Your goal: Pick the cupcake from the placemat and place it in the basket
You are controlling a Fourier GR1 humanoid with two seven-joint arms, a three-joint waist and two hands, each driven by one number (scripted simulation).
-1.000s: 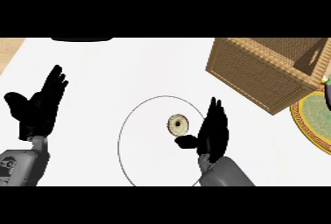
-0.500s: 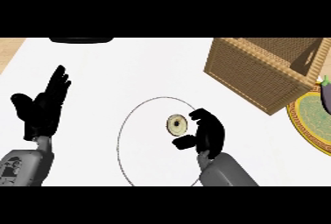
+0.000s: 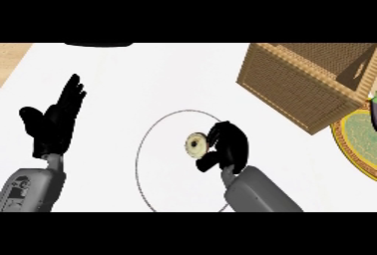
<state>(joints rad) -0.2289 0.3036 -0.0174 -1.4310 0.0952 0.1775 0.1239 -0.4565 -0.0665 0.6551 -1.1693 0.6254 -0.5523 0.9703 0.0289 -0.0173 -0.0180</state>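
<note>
My right hand (image 3: 227, 148) sits over the right edge of the white round placemat (image 3: 151, 149); fingers and thumb curled round the cupcake (image 3: 196, 144), which shows at the hand's 9 o'clock side, pale top with a dark centre facing up; so right hand grasping the cupcake; can't tell whether it rests on the placemat or is lifted off it. Right forearm (image 3: 258, 191) runs in from 5 o'clock.

Wicker basket (image 3: 316, 79) is at 1 o'clock from the cupcake, well apart, open top tilted toward the upper right; nothing of its inside readable from here. Yellow-green patterned plate (image 3: 361, 142) at 3 o'clock, just beside the basket's lower corner, cut by the view's right edge; a small purple and green item (image 3: 373, 107) above it at the edge, too clipped to name.

My left hand (image 3: 57, 124) is at 9 o'clock, well apart from the placemat; fingers straight and pointing up, holding nothing, resting.

Counter (image 3: 147, 74) is white; a tan strip at the top left corner.
</note>
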